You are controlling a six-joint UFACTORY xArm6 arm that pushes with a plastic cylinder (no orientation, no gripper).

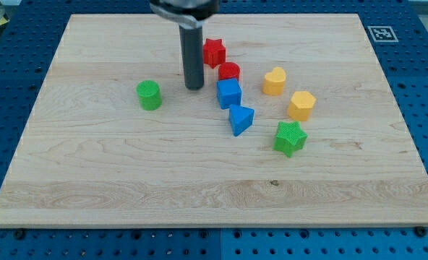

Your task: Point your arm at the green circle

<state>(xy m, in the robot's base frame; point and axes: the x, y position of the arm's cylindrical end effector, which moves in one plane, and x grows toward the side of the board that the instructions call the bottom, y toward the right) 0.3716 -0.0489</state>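
Note:
The green circle is a short green cylinder on the wooden board, left of the view's centre. My tip is the lower end of the dark rod coming down from the view's top. It stands to the right of the green circle with a gap of bare wood between them, and just left of the blue cube.
A red star and a red cylinder lie right of the rod. A blue triangle lies below the cube. A yellow heart, a yellow hexagon and a green star lie further right.

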